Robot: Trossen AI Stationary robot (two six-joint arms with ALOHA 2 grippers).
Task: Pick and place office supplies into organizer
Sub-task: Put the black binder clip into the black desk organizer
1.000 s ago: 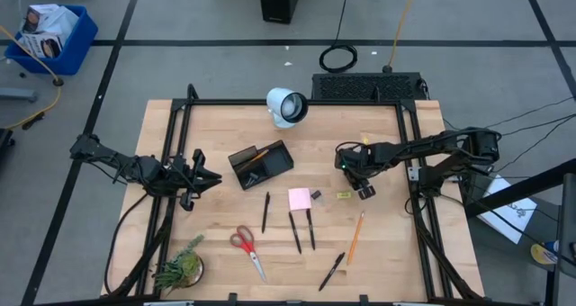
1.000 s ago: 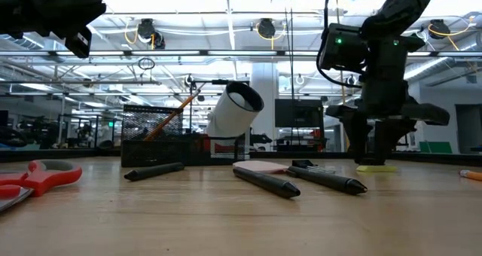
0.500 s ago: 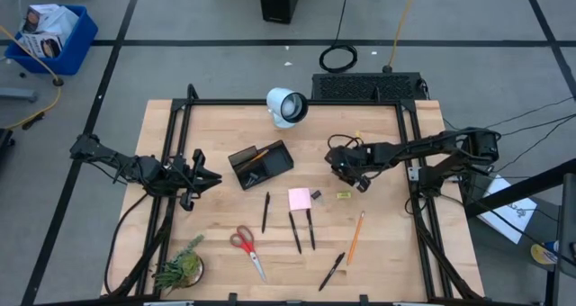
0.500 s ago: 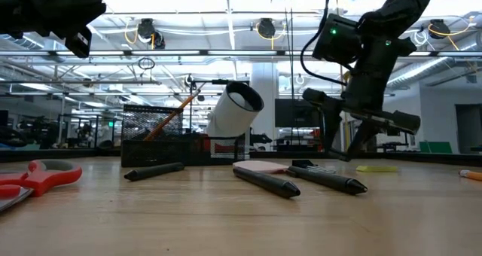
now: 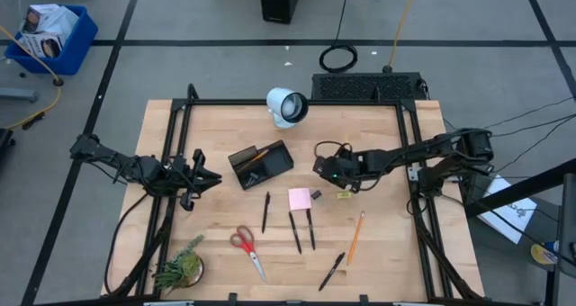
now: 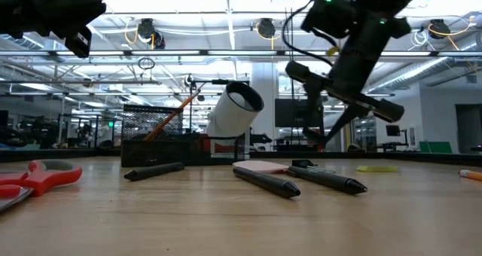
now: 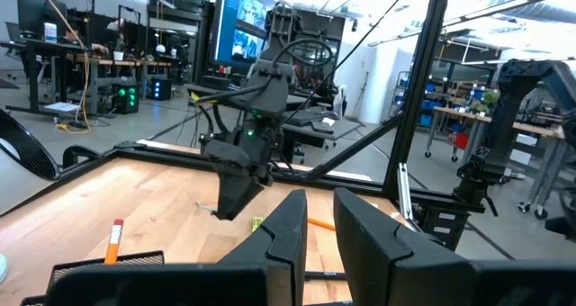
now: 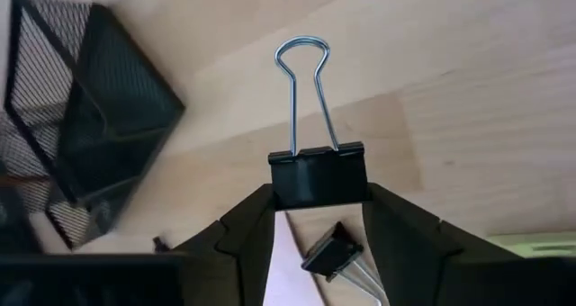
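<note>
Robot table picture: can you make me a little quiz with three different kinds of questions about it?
1. True or false: the right gripper holds a black binder clip.
2. Which thing already stands in the organizer? A) scissors B) an orange pencil C) the sticky-note pad
3. Fill in: the red-handled scissors lie on the table between the black pens and the green ____.

Key
1. True: the clip sits between its fingers, above the table.
2. B: an orange pencil leans in the organizer; the pink sticky-note pad lies on the wood.
3. plant. The left gripper waits at the table's left side.
</note>
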